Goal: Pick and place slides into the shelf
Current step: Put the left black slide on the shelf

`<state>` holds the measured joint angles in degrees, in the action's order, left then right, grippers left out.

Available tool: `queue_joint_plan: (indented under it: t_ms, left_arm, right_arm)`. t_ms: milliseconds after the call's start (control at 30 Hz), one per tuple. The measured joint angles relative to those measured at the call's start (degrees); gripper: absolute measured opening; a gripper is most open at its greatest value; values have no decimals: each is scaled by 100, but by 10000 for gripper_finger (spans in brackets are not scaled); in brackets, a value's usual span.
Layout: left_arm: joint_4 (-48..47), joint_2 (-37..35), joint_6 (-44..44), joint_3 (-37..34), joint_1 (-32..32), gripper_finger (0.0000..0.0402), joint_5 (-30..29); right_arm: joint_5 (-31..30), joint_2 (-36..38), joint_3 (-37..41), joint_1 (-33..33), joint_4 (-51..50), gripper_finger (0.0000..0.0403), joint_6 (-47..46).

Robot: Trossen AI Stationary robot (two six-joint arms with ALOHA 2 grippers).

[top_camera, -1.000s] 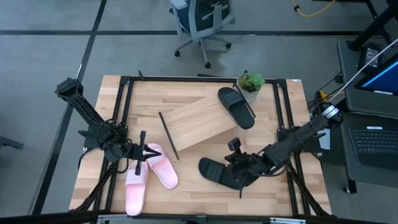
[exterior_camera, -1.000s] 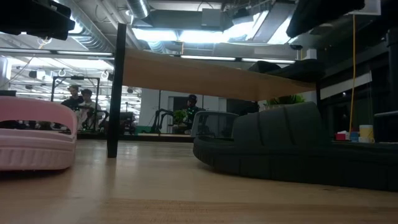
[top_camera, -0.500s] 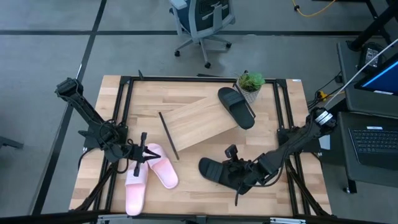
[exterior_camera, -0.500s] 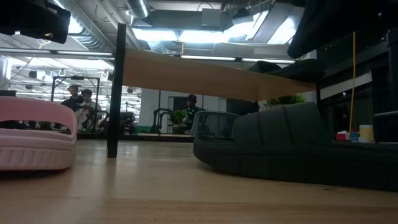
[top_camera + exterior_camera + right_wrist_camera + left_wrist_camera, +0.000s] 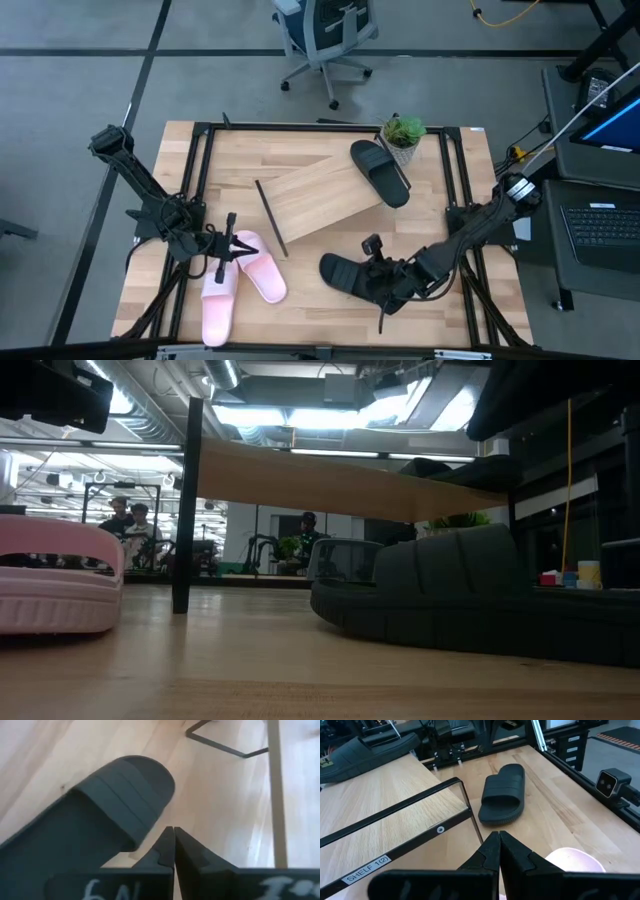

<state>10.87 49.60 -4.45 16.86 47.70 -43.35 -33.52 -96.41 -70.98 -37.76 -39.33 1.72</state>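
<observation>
One black slide [image 5: 352,276] lies flat on the table near its near edge and also shows in the right wrist view [image 5: 95,825], the left wrist view [image 5: 504,795] and the low view [image 5: 450,595]. My right gripper [image 5: 172,832] is shut, its tips well above that slide. The second black slide [image 5: 380,172] lies on the slanted shelf board [image 5: 315,198]. Two pink slides [image 5: 262,266] [image 5: 218,305] lie near the table's near left corner. My left gripper [image 5: 498,840] is shut and hovers over them [image 5: 228,246]. My right gripper hovers slanting, well above the black slide. The slide lies flat on the table.
A potted plant [image 5: 403,133] stands at the far right, next to the shelf's upper end. The shelf's black end rod [image 5: 270,218] stands between the pink slides and the board. Black frame rails run along the table's sides. An office chair [image 5: 325,35] stands beyond the far edge.
My right gripper has moved a little toward the table's near edge and closer to the black slide, and is still moving. The slides and the left arm have stayed where they were.
</observation>
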Motion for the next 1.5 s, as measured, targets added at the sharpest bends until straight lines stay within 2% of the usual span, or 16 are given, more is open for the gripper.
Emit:
queue_joint_plan:
  t_ms: [400, 600, 1067, 1400, 1500]
  left_arm:
    - [-43, 0, 31, 0, 0, 0, -2]
    - [-63, 0, 6, 0, -2, 0, 0]
    - [-66, 0, -12, 0, -7, 0, -2]
    - [-79, 0, -9, 0, -7, 0, -2]
    - [-81, 0, -11, 0, -7, 0, -2]
  right_arm:
    - [24, -442, 2, -317, 14, 3, -15]
    - [18, -440, 2, -328, 18, 19, -748]
    - [18, -685, 4, -330, 120, 124, -254]
    - [10, -1106, 4, -328, 366, 132, 736]
    - [-85, -1177, 4, -328, 402, 132, 754]
